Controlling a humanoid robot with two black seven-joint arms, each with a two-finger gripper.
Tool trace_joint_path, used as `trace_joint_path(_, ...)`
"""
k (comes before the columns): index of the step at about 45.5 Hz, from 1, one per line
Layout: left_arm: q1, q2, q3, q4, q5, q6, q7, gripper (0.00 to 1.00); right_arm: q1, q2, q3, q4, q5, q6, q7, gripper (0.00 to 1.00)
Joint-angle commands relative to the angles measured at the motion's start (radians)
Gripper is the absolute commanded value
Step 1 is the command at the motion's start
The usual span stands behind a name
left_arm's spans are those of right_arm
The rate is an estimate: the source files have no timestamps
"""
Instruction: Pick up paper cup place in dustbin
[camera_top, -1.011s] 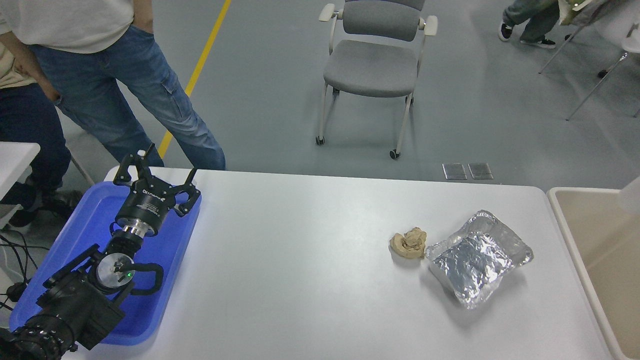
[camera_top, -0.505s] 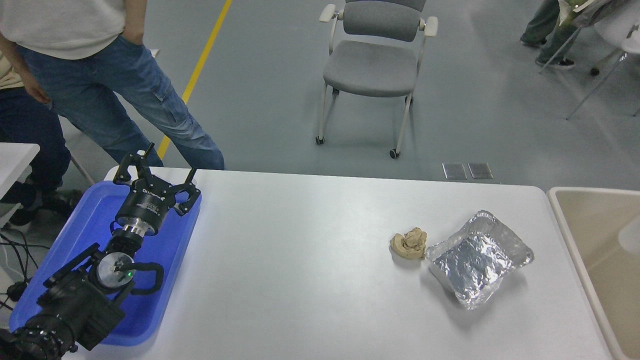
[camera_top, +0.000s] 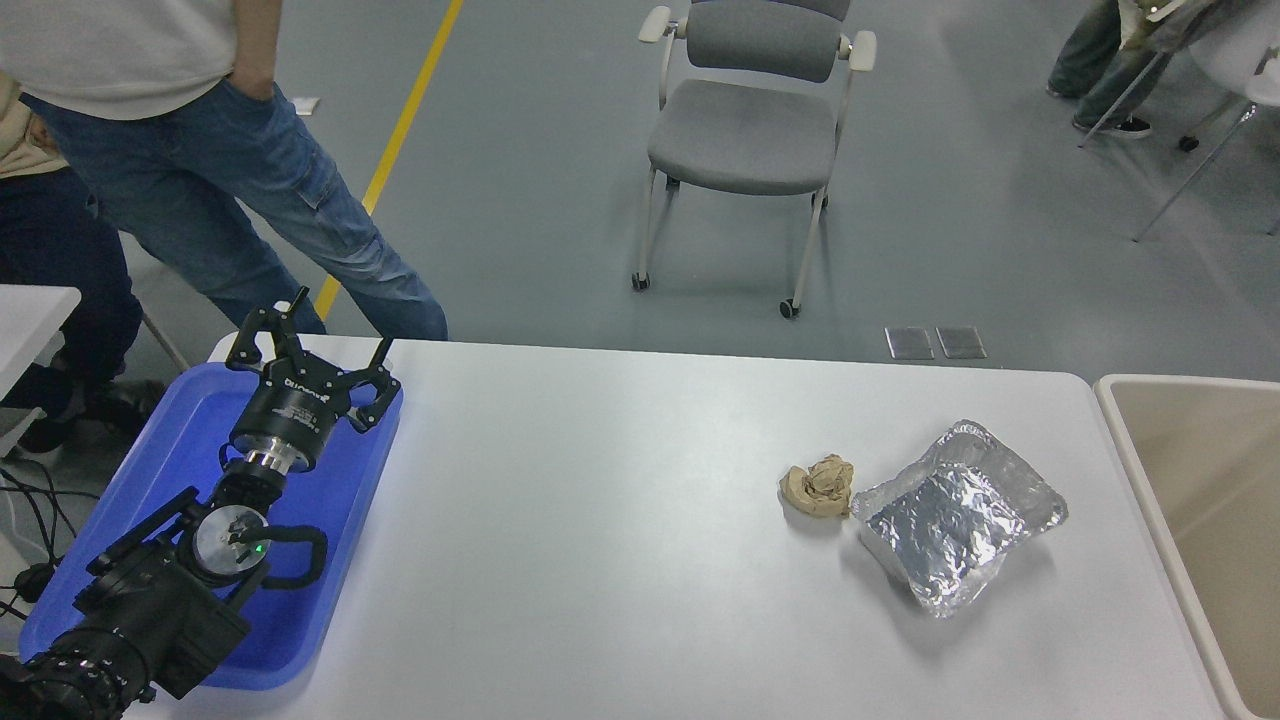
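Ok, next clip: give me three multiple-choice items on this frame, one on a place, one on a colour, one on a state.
1. Where is the crumpled paper wad?
A. in the tray
B. against the left edge of the foil-wrapped box
C. in the dustbin

2. What colour is the tray?
A. blue
B. red
C. green

3. How is the left gripper?
A. shut on the wad
B. shut on foil
C. open, holding nothing

Key: 1 B, the wad touches the box's left edge; 2 A, the tray under the left arm is blue; 3 C, its fingers are spread and nothing is between them.
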Motion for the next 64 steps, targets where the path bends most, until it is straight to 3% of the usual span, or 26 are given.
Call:
trace_joint_path(1, 0.0, 0.0, 0.0, 0.0, 0.0, 0.0, 0.0, 1.0, -0.231, 0.087, 0.303, -0.181, 0.005, -0.112, -0.173, 0.0)
trace_joint_path(8, 0.0, 0.0, 0.001, 0.0, 0.0, 0.0, 0.0, 1.0, -0.267, 0.159, 0.314, -0.233, 0.005, -0.224, -0.241, 0.0)
trace_joint_path(28, 0.0, 0.0, 0.0, 0.0, 0.0, 0.0, 0.0, 1.0, -0.283, 0.227, 0.315, -0.258, 0.005, -0.282, -0.242, 0.0)
trace_joint_path(29, 0.0, 0.0, 0.0, 0.0, 0.0, 0.0, 0.0, 1.0, -0.281, 0.228, 0.317, -0.258, 0.005, -0.285, -0.242, 0.02)
trace_joint_path(34, 0.0, 0.0, 0.0, 0.0, 0.0, 0.0, 0.0, 1.0, -0.278, 0.231, 0.315, -0.258, 0.005, -0.313, -0.242, 0.45)
trace_joint_path(38, 0.0, 0.0, 0.0, 0.0, 0.0, 0.0, 0.0, 1.0, -0.278, 0.243, 0.315, -0.255, 0.005, -0.343, -0.241, 0.69)
trace_joint_path(46, 0.0, 0.0, 0.0, 0.0, 0.0, 0.0, 0.0, 1.0, -0.277, 0.267, 0.317, -0.252, 0.005, -0.356, -0.241, 0.85)
trace_joint_path(64, 0.0, 0.0, 0.0, 0.0, 0.0, 0.0, 0.0, 1.0, -0.211, 0.214, 0.322, -0.106, -0.014, -0.356, -0.241, 0.89)
